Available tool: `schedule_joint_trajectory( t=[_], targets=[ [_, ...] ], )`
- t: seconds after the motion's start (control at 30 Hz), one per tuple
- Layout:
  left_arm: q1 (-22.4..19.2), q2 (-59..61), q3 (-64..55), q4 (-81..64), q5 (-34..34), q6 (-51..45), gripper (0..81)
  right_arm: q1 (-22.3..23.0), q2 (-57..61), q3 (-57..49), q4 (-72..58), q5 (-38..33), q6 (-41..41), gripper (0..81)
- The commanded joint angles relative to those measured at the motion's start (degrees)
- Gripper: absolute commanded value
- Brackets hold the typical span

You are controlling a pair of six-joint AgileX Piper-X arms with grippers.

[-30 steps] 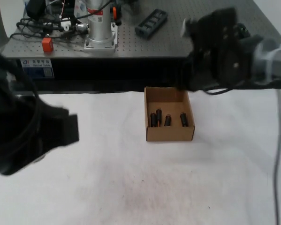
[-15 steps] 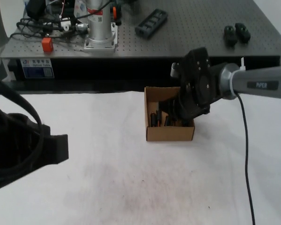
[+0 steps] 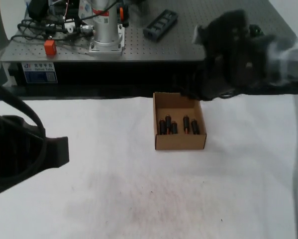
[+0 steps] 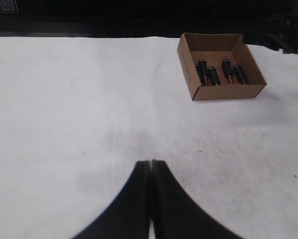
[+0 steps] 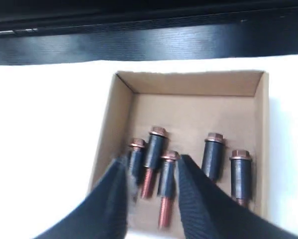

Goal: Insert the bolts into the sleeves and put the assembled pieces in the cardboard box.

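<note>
Right end effector [image 5: 153,167] hangs over the cardboard box [image 5: 108,132] with its two fingers spread apart. In the box lie five assembled pieces [image 5: 212,154], each one a copper-coloured bolt inside a black sleeve. Three of them are close together at the side of the box that faces the left arm, and two lie side by side at the other side. All the bolt heads point to the far wall of the box. In the right wrist view one fingertip [image 5: 120,172] covers part of the outermost piece of the three.

Left end effector [image 4: 151,167] is well apart from the box, high above the white cloth [image 4: 64,124] of the table, and its fingers are pressed together.

From the high view, the right arm [image 3: 233,55] is a dark blurred mass just behind the box, and it hides the far right corner of the box. Farther behind the box, this view gives a metal plate with holes [image 3: 188,37], which carries a silvery post [image 3: 106,27], an orange block [image 3: 50,47], a black tray [image 3: 160,24] and some cables [image 3: 39,25]. The right wrist view gives the heads and bare ends of the bolts plainly. The left wrist view gives the whole box from its front wall, with open cloth before it.
</note>
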Motion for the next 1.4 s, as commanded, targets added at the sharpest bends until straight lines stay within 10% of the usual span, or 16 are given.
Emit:
schedule_joint_trajectory(
  t=[0.0, 0.57, 0.8, 1.37],
  targets=[
    [0.1, -1.4, 0.2, 0.1, -1.3, 0.5, 0.6, -0.2, -14.6, 13.4, -3.7, -2.8, -0.3, 18.5],
    [0.1, -31.4, 23.1, -6.7, -1.0, -2.9, 0.6, 2.5, -74.1, 58.0, -4.1, -9.8, -0.3, 14.8],
    [0.1, -32.3, 29.1, -7.8, 9.7, -5.1, 0.6, 2.5, -79.4, 62.2, -3.8, -9.8, -0.2, 14.8],
    [0.1, -32.3, 33.8, -15.3, 11.5, 3.2, 0.6, 2.5, -79.4, 62.7, -3.8, -17.2, -1.1, 14.8]
  ],
)
